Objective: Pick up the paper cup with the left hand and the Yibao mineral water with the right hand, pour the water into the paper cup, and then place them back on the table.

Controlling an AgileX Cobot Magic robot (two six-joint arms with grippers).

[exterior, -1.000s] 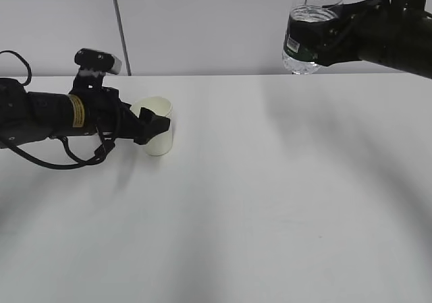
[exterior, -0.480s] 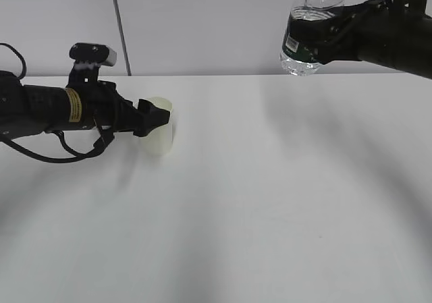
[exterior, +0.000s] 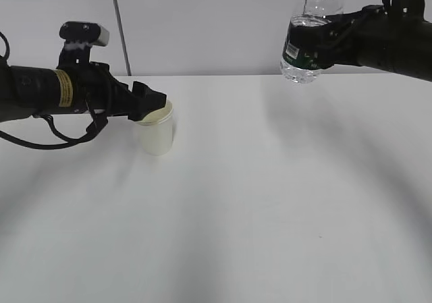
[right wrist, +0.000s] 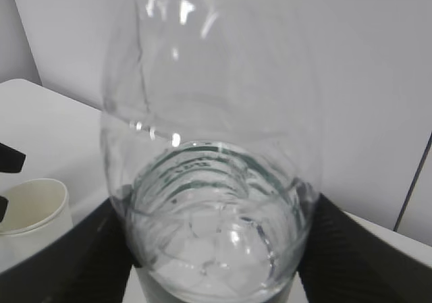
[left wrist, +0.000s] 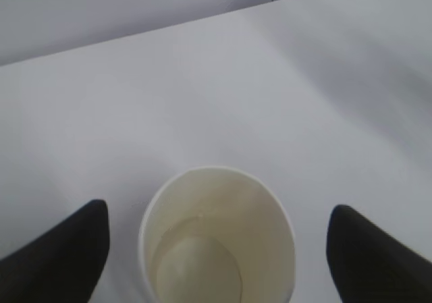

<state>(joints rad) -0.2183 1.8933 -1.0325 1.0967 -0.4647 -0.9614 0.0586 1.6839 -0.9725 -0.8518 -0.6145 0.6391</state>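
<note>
My left hand (exterior: 150, 100) hangs just above the paper cup (exterior: 156, 129), fingers spread wide, one black tip on each side of the rim in my wrist view, holding nothing. The cup stands upright on the table (exterior: 270, 195), free of me. If I drop without centring, a fingertip could catch the rolled rim and tip or crush the thin wall; there looks to be liquid in the bottom, so a knock would spill it.

Further off, my right hand (exterior: 317, 46) is closed around the bottle (exterior: 307, 36) at its dark green label, holding it upright, high over the far side of the table, well apart from the cup. The neck is open; a sudden tilt would slosh the water (right wrist: 216, 242) out.

The cup is cream, tapered, matte paper. The bottle is clear, ribbed, glossy plastic. The table is plain, smooth and white.
</note>
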